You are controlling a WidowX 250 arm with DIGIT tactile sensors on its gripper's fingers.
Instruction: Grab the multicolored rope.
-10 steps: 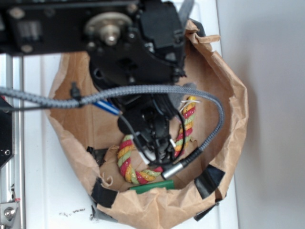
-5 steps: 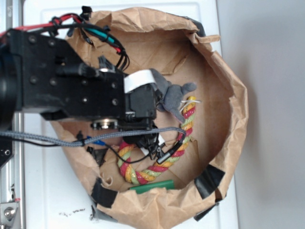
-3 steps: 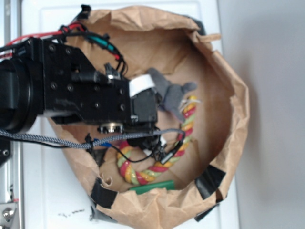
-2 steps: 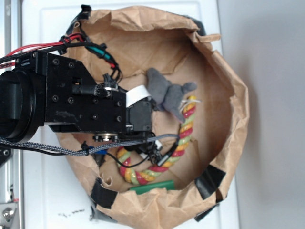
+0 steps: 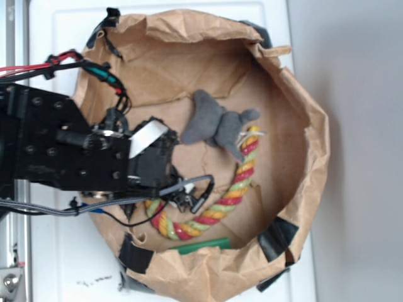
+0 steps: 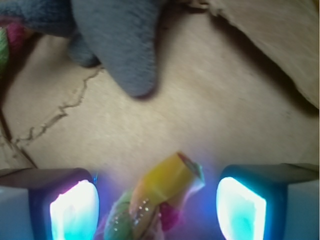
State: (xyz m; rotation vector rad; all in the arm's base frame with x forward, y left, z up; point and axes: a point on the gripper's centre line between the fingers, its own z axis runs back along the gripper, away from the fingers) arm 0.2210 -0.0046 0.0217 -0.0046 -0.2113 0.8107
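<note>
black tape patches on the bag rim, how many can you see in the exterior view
4 clearly: one at the top-left rim, one at the top-right rim, one at the lower-left rim, one at the lower-right rim. The arm may hide more on the left side.

A crumpled brown paper bag point(image 5: 302, 119) fills most of the exterior frame, its rim patched with black tape point(image 5: 275, 239) at lower right and lower left. A grey plush elephant point(image 5: 214, 126) lies on the bag's floor at centre; the wrist view has it at upper left point(image 6: 120, 40). A green stick point(image 5: 201, 245) lies at lower centre. The bag sits on a white surface point(image 5: 63, 264).
</note>
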